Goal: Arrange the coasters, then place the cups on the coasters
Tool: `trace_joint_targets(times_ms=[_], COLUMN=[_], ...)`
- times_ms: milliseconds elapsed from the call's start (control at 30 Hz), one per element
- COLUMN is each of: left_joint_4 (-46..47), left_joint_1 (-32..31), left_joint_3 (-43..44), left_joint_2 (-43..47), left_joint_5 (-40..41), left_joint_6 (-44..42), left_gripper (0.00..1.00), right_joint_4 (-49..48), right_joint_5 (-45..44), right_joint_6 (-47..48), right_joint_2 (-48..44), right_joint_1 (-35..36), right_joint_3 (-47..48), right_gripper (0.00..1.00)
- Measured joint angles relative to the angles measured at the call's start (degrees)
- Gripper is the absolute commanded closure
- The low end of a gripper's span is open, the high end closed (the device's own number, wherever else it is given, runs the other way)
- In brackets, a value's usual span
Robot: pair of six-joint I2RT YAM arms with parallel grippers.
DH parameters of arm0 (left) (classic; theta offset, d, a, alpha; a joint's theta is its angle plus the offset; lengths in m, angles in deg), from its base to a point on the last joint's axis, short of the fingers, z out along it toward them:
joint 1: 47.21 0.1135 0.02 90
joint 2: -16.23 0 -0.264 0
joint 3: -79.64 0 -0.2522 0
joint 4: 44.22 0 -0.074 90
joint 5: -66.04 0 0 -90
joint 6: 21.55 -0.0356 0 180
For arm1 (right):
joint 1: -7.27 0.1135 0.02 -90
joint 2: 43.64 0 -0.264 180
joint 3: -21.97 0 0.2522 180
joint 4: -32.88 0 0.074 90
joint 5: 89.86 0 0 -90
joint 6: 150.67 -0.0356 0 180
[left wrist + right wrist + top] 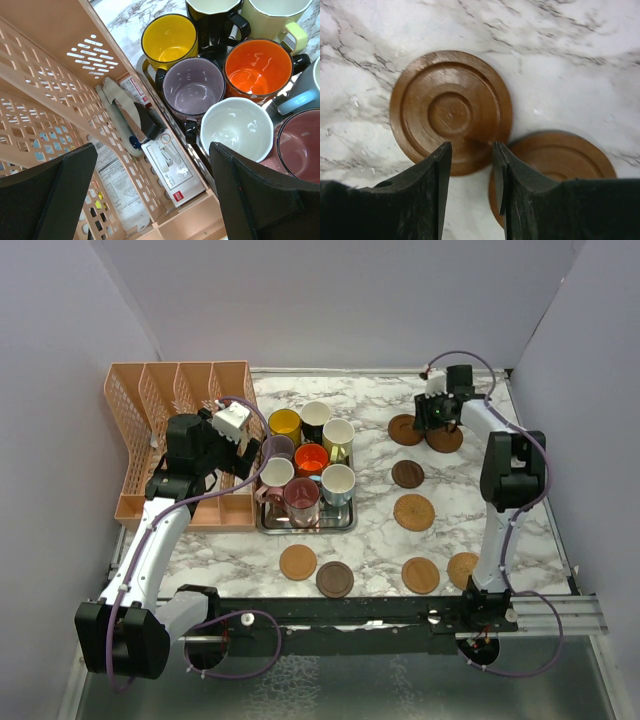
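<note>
Several brown coasters lie on the marble table: two at the back right (406, 429) (445, 439), two mid right (407, 474) (414, 512), and several along the front (298, 562). My right gripper (440, 412) hovers low over the back pair, its jaws a little apart and holding nothing (472, 147). The left ringed coaster (451, 112) lies flat and touches the other one (560, 160). The cups stand bunched on the steel tray (305, 527): yellow (169, 41), purple (193, 89), orange (258, 67), white (236, 129). My left gripper (152, 147) hangs wide open above the tray's left edge.
A peach plastic file organizer (150, 410) stands left of the tray, with a packaged stapler (172, 167) and papers inside. White walls close in the table on three sides. The arm bases and a black rail (350, 615) sit along the near edge.
</note>
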Motion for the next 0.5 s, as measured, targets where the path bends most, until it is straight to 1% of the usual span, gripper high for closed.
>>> trace_joint_targets(times_ms=[167, 300, 500], left_joint_4=[0.00, 0.00, 0.00], left_joint_1=[0.00, 0.00, 0.00], left_joint_3=[0.00, 0.00, 0.00], left_joint_2=[0.00, 0.00, 0.00], left_joint_5=[-0.02, -0.20, -0.46], left_joint_6=[0.00, 0.02, 0.02], left_gripper=[0.01, 0.01, 0.01], right_joint_4=[0.98, 1.22, 1.64], right_joint_5=[0.98, 0.39, -1.38], right_joint_6=[1.60, 3.06, 4.48], right_joint_2=[-4.11, -4.44, -2.97], right_joint_1=[-5.25, -8.13, -8.50], right_joint_3=[-2.75, -3.61, -3.82], right_gripper=[0.61, 0.63, 0.66])
